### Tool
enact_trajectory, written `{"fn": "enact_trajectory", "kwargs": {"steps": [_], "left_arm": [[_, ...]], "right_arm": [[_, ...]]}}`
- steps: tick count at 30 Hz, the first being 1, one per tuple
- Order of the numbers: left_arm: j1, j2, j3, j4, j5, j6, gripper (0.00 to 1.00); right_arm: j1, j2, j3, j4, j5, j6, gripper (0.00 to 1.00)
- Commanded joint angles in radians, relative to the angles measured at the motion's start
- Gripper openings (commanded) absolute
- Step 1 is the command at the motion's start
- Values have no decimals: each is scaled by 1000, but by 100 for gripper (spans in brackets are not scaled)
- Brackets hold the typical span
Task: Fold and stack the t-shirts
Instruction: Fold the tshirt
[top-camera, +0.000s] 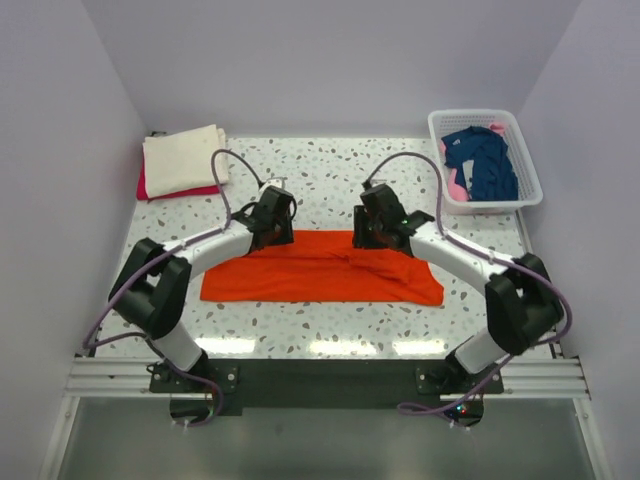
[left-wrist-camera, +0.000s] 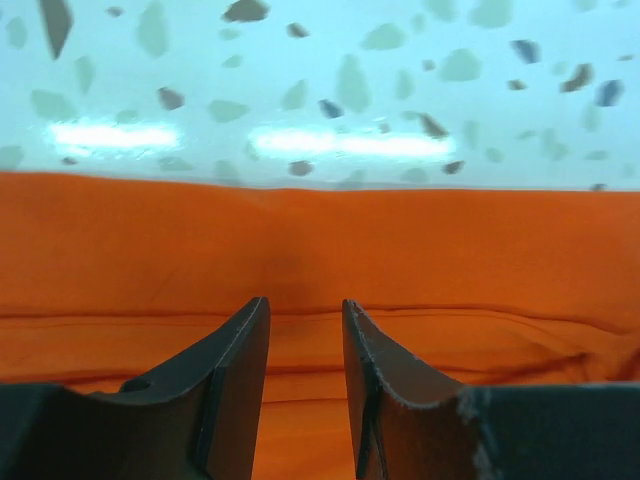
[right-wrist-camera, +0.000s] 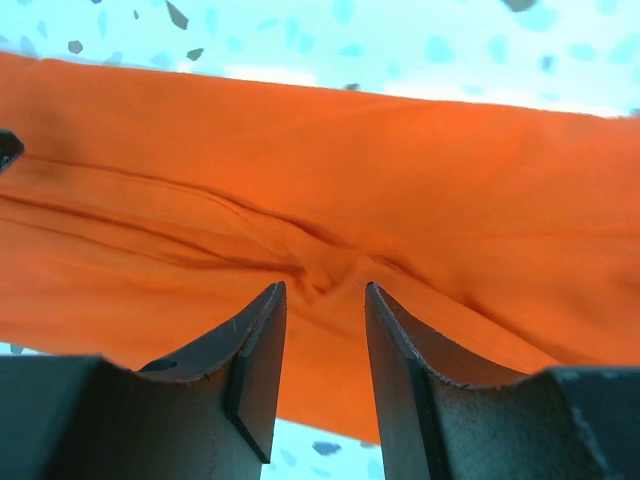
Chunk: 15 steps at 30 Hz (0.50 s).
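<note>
1. Left claw (left-wrist-camera: 305, 308): fingers a little apart and gripping nothing, tips low over the orange shirt (top-camera: 320, 272).
2. Right claw (right-wrist-camera: 325, 292): same story, parted and empty, its tips straddling a small pucker where the creases meet.
3. The shirt lies as a long band across the middle of the counter (top-camera: 330, 165), with one claw at its far edge on each side of centre.
4. The next fold looks to be the step in hand. To do it well, both claws should bite the far edge at matching depth and catch every layer. They should then lift together and travel evenly, so the band doesn't skew.
5. The right side needs care, because that pucker could bunch. Gripping just beside it would likely keep the fold flat.
6. Further out, a cream shirt (top-camera: 182, 158) sits folded on a red shirt (top-camera: 143, 186) in the far-left corner, probably the stack. A navy shirt (top-camera: 485, 160) waits in the basket (top-camera: 480, 115), far right.
</note>
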<state>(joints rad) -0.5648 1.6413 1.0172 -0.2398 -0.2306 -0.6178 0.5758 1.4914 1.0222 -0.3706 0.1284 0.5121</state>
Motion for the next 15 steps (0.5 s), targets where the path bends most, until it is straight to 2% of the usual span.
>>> {"fn": "enact_trajectory", "kwargs": {"steps": [1,7,15], "left_arm": [[23,43,47,-110,-65,-7,40],[40,110,86,-139,-67,-8,39],[40,111,57,-105,-27,-2,39]], "right_arm": [[48,130,131,33,28,-33,41],[87,329,289,29,24,-64,39],[105,423,328,44,13,-58,36]]}}
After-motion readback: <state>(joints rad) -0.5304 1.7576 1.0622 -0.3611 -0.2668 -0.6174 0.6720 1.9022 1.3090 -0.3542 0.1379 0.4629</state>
